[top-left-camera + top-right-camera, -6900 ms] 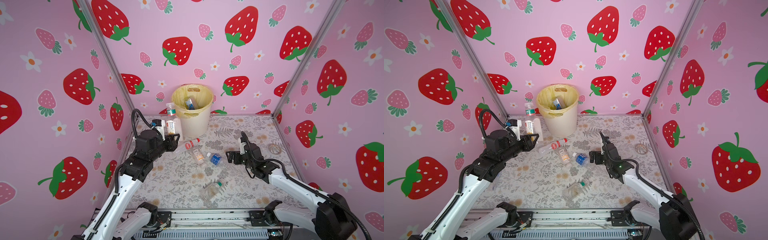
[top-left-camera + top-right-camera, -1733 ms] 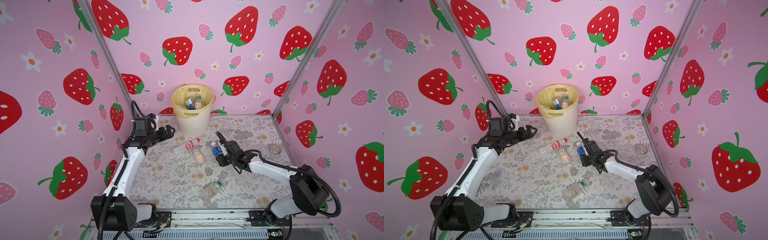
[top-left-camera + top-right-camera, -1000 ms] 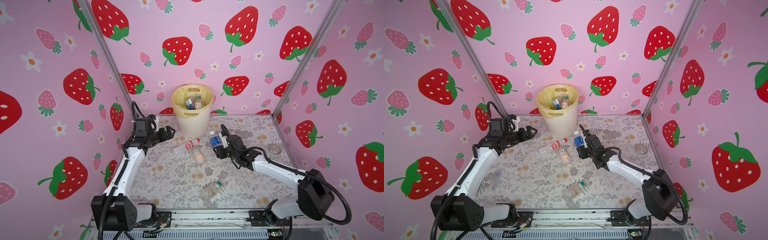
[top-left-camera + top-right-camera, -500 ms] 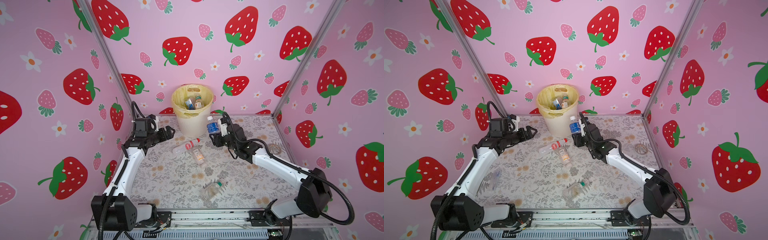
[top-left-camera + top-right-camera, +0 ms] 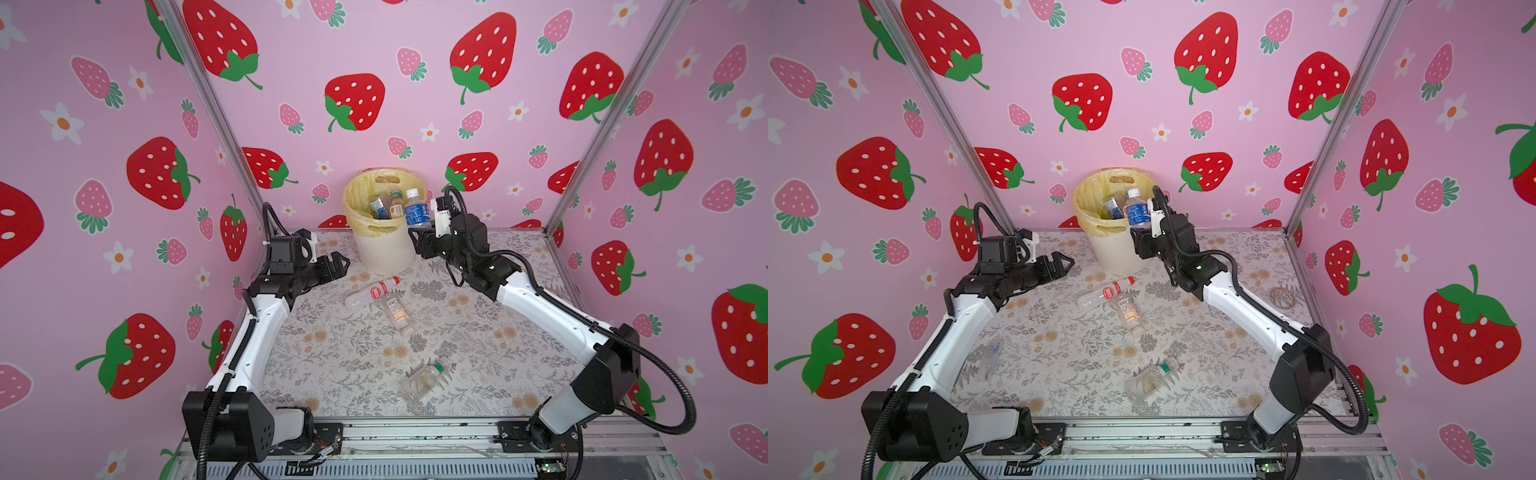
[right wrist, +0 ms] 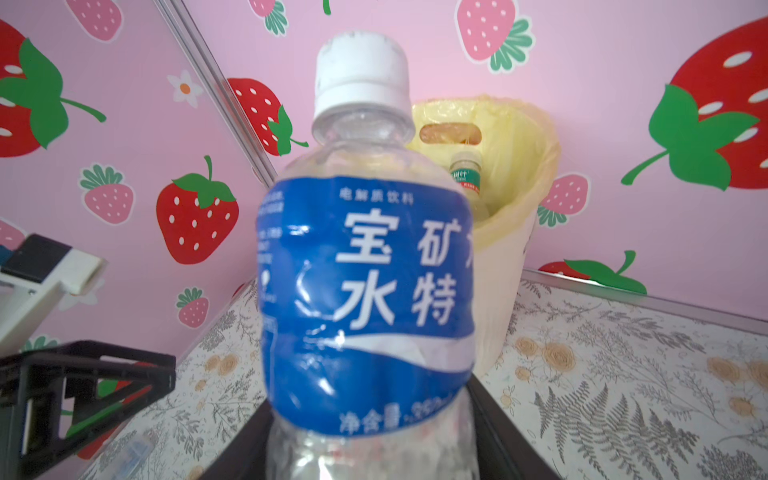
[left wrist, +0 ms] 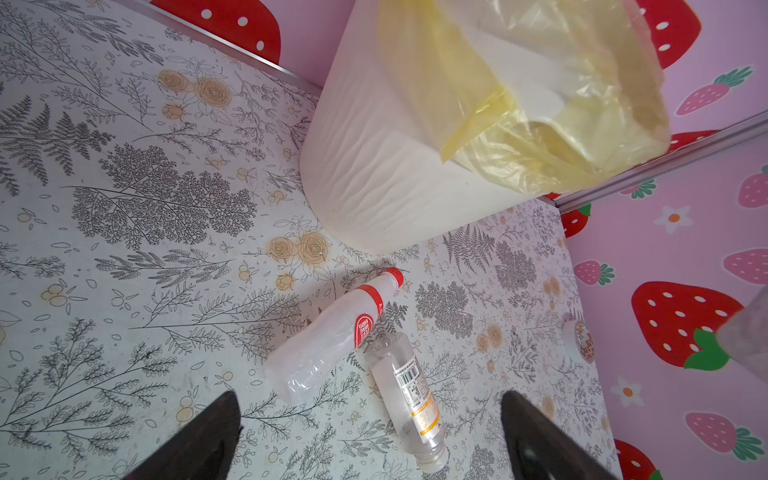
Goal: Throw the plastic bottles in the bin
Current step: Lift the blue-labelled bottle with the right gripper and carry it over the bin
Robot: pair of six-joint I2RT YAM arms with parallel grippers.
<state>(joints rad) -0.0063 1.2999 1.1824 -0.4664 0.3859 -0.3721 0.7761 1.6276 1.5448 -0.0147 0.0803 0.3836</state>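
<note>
One blue-labelled bottle [image 5: 417, 212] stands upright in the right fingers [image 6: 498, 434], gripped low beside the rim of the bin [image 5: 384, 253] at upper centre, seemingly poised to drop inside, while the left fingers [image 7: 199, 440] gape wide and empty, facing a red-capped bottle [image 7: 332, 340] lying on the tabletop [image 5: 332, 353].

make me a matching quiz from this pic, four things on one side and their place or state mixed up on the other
Things:
1. blue-label bottle
2. red-cap bottle
3. green-cap bottle
4. left gripper

Place or state:
a. open, holding nothing
b. lying alone near the front edge of the table
c. held upright in the right gripper
d. lying on its side close to the foot of the bin

Pairs: 1-c, 2-d, 3-b, 4-a
</note>
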